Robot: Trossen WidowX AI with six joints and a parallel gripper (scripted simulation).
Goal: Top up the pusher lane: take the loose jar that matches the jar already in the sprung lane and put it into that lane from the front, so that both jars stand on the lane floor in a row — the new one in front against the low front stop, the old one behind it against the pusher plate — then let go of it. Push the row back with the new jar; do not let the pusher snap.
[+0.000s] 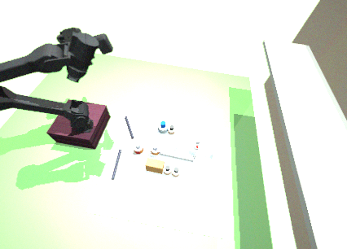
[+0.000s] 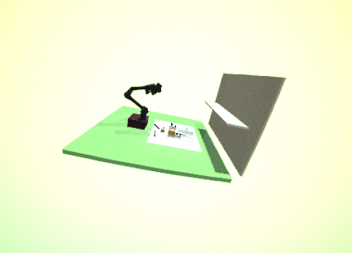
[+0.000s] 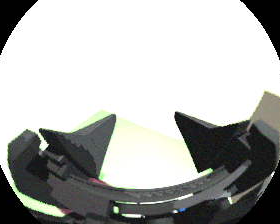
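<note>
Wrist view alone shows hand point(image 3: 144, 137) fingers spread, holding nothing.

The top view looks steeply down past the gripper point(image 1: 79, 76), the exterior view stands far off sideways, sharing the white mat point(image 2: 182, 143), while the wrist view peers out between the fingers.

lane front point(image 1: 155, 151) seemingly crowded by jars point(image 1: 171, 170)

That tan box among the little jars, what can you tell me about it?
The tan box is a small plain block, matte orange-tan and lighter on top. It lies flat on the white mat, just below the thin pale lane. Two dark-capped jars stand close at its right end; whether they touch it is unclear.
</note>
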